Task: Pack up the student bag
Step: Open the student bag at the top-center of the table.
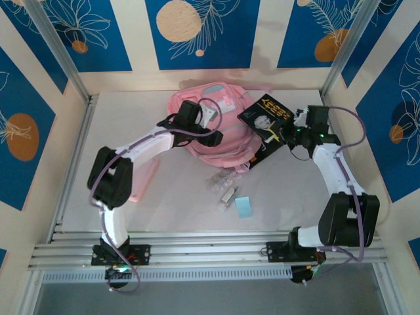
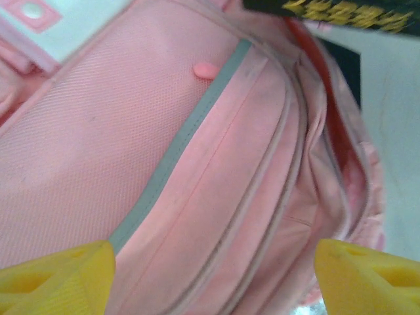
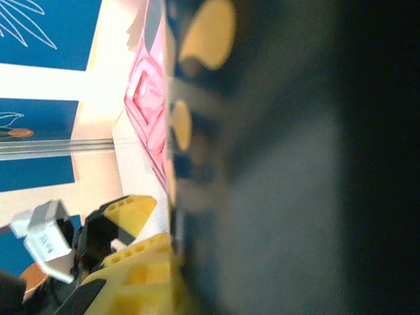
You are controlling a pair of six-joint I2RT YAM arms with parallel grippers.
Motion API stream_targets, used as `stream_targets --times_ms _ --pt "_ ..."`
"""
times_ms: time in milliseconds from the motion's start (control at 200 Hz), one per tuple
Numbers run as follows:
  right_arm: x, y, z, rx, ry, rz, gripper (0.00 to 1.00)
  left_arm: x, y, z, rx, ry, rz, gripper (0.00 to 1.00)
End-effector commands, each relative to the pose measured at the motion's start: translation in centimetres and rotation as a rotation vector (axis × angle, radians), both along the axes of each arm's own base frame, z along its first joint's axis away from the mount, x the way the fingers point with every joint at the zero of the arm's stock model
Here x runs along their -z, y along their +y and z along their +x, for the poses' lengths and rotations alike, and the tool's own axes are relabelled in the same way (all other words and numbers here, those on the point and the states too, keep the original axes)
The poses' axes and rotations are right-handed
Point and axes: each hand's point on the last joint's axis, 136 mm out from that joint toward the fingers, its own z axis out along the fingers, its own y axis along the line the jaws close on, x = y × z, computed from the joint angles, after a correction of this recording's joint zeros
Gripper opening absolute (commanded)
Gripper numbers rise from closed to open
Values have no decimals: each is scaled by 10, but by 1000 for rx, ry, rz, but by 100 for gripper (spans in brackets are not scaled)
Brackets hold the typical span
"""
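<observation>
The student bag (image 1: pixel 226 147) is lying on the surface (image 1: pixel 164 203). The left tool (image 2: pixel 213 279) is hanging just over the bag, opened wide, holding nothing. The right tool (image 1: pixel 291 133) is pinching a black book (image 1: pixel 266 118) at the bag's right side, probably to slide it inside.

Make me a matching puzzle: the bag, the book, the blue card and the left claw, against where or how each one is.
Things:
1. bag
2. book
3. blue card
4. left gripper

States:
a. held by the right gripper
b. flat on the table, nearer the arms than the bag
c. open, just above the bag
d. pink, toward the far side of the table

Pairs: 1-d; 2-a; 3-b; 4-c
</observation>
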Motion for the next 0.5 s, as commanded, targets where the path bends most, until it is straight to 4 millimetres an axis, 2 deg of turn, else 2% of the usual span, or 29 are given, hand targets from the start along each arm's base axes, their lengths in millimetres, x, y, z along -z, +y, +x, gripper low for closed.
stream_targets --times_ms 0,100,310,435,495 --pt "-18 -3 -19 -57 -77 1 0 24 0 -5 111 22 141 79" --pt "-18 -13 -25 -27 -90 3 0 43 -1 1 133 35 211 80" --pt "-15 -21 -30 0 -91 -1 0 83 -6 -12 225 124 301 83" --pt "-14 -21 -30 -1 -91 7 0 97 -5 -19 267 169 335 84" --pt "-13 -21 -30 1 -88 6 0 104 1 -13 244 157 387 84"
